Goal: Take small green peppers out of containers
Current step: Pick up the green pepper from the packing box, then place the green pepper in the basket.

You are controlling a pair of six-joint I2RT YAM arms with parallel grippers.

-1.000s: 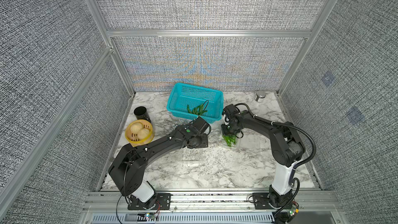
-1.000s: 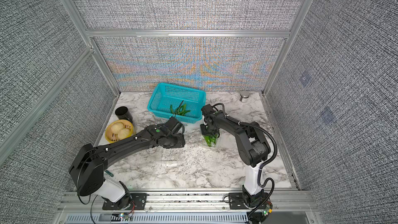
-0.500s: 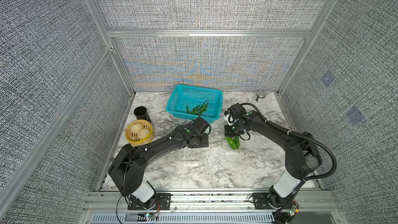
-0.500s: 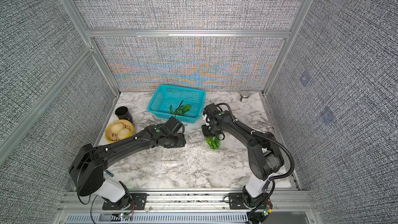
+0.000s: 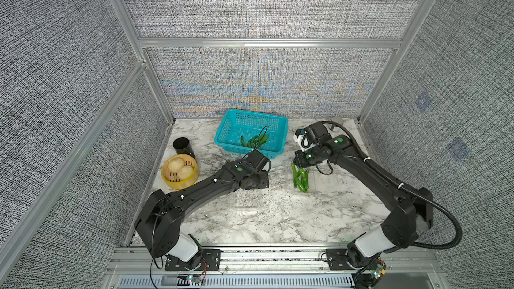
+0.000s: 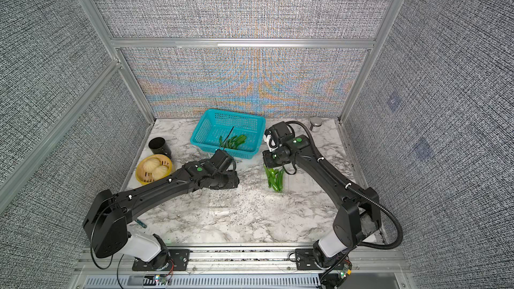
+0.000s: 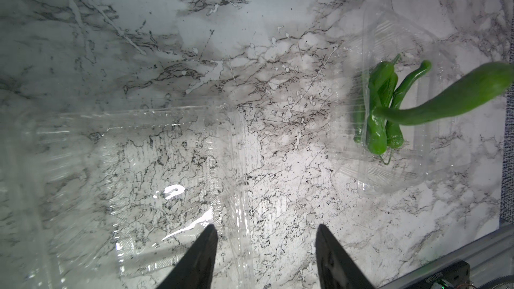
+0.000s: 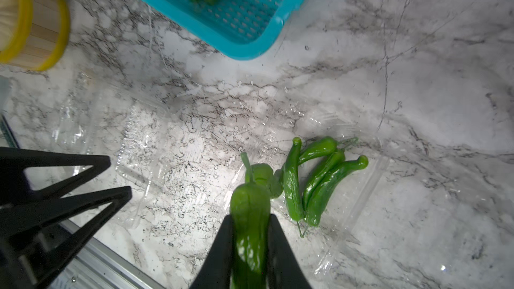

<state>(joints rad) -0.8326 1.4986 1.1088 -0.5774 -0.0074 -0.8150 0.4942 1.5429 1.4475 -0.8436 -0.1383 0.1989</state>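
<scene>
Noted right end effector (image 8: 250, 218) drawn in narrow on one green pepper (image 8: 249, 198), fingers pressing its fat body from both sides, stem end poking out past the tips. Held clear of the worktop (image 8: 417, 65), just beside and above the right-hand clear container (image 8: 370, 179). Same pepper caught by the left wrist camera too, large and blurred, thin end reaching over the pile.

Counted about four more peppers (image 8: 319, 187) in that container's tray, lying side by side and touching one another (count doubtful where they overlap). Found the same pile in both top views (image 5: 300, 176) (image 6: 274, 179), just in front of the right wrist.

Noted left end effector (image 7: 265, 227) roughly half open and gripping nothing. Poised over the edge of the second clear container (image 7: 125, 162), with a ridge of its plastic running between the fingers and marble showing through the tray. Cannot tell whether the fingertips touch the plastic.

Found a further bunch of peppers (image 5: 254, 141) inside the teal basket (image 5: 250, 119) at the back of the worktop. Logged also a yellow steamer (image 5: 167, 182) with two buns at the left edge, a black cup (image 5: 182, 145) just behind it, and a small metal canister (image 6: 315, 123) in the back right corner.
</scene>
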